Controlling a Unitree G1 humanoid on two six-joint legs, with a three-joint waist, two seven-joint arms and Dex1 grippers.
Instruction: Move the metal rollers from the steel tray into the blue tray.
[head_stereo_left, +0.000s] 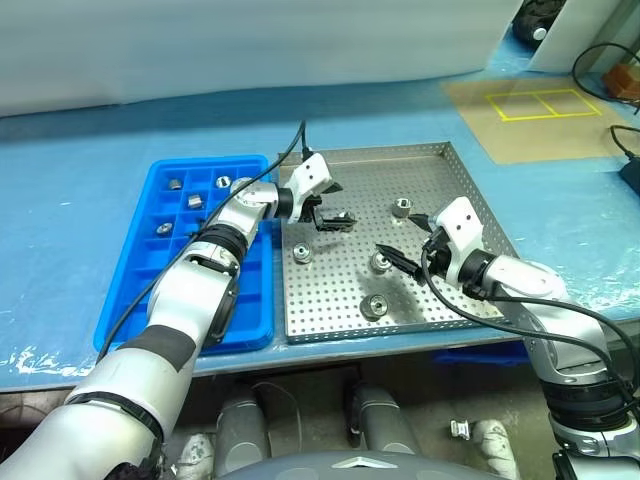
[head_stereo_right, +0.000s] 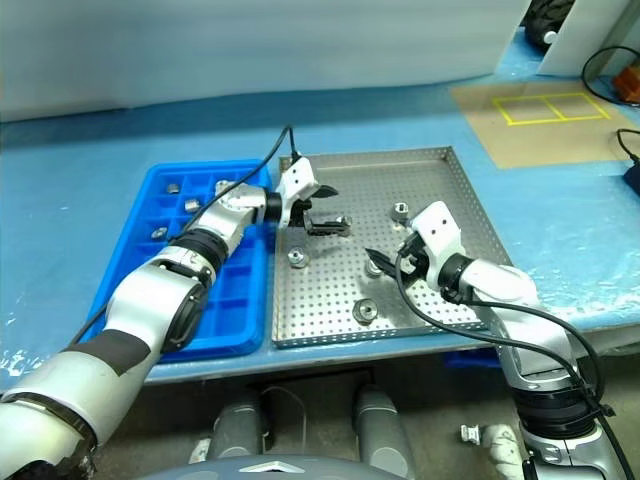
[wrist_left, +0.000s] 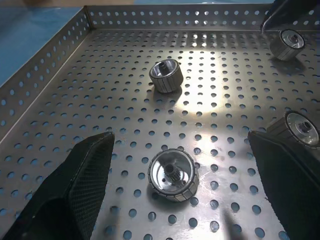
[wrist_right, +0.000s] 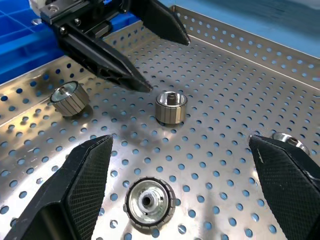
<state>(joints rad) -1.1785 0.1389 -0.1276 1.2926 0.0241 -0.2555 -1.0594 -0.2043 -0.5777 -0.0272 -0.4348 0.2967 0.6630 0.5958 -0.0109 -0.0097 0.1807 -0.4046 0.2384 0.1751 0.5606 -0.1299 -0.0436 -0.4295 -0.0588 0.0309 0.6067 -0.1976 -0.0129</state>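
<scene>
While both arms reach over the steel tray (head_stereo_left: 455, 190), the left hand (head_stereo_left: 335, 208) hangs above its left part with its two black fingers spread wide and nothing between them, and the right hand (head_stereo_left: 400, 250) sits low over the middle of the tray, fingers likewise wide apart and empty. Five metal rollers lie loose on the perforated floor: one (head_stereo_left: 301, 254) near the tray's left edge just below the left hand, one (head_stereo_left: 402, 208) by that hand's fingertips, one farther back toward the right, one (head_stereo_left: 381, 262) right beside the right hand's fingertips, and a flanged one (head_stereo_left: 375, 306) toward the front rim. In the right wrist view the left hand's dark fingers (wrist_right: 107, 62) jut in above a roller standing on end, so the two hands crowd the same patch of tray. The blue tray (head_stereo_left: 130, 300) lies touching the steel tray's left side, and the left forearm crosses over it, hiding several compartments; four rollers (head_stereo_left: 173, 184) show in its far compartments. A black cable arcs up from the left wrist. Both trays rest on a blue-covered worktop (head_stereo_left: 80, 180); at its far right lies a brown board (head_stereo_left: 530, 120) with yellow taped rectangles.
</scene>
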